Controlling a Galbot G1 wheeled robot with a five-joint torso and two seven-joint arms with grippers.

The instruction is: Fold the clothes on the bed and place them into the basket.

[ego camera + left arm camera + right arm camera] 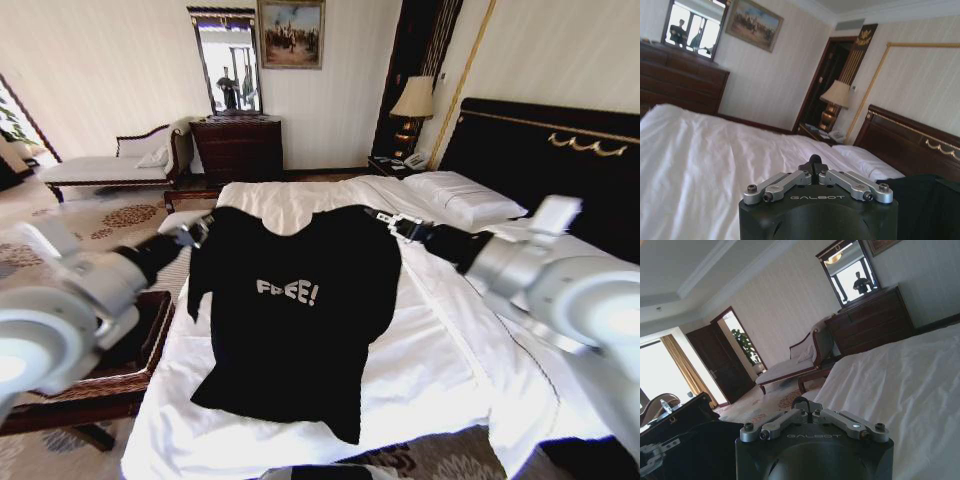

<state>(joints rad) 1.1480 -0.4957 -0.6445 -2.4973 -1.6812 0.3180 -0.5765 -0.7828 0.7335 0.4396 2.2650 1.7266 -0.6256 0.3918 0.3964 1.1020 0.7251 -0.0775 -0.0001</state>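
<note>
You've got the T-shirt (300,310) hanging above the bed (440,350), lettering facing you. Left gripper (197,232) is pinched shut on one shoulder, right gripper (385,219) looks clamped on the other, hard to be sure. The hem drapes onto the duvet.

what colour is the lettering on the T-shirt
White, on the black T-shirt; the head view shows it best.

The T-shirt (300,310) hangs between my left gripper (197,232) and my right gripper (384,220), its hem on the bed (440,370). Pillows (462,197) lie behind on my right, the basket (130,350) beside the bed on my left.
</note>
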